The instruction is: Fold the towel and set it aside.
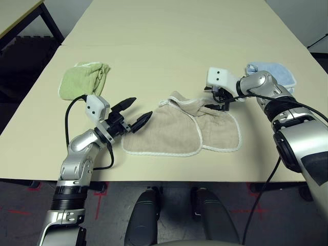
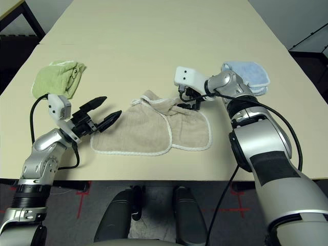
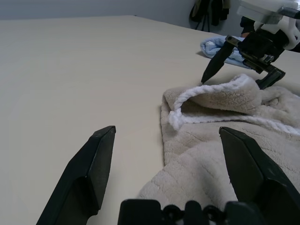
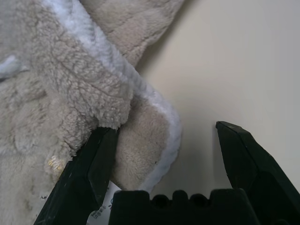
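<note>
The beige towel with white edging lies near the table's front edge, partly doubled over, its far edge bunched up. My left gripper hovers open just off the towel's left edge, fingers pointing at it; in the left wrist view the towel lies ahead of the open gripper. My right gripper is open at the towel's far right corner. The right wrist view shows a folded corner of the towel by one finger of that gripper. Nothing is gripped.
A rolled light green towel sits at the far left of the table. A folded light blue towel lies at the far right, behind my right arm. The table's front edge runs just below the beige towel.
</note>
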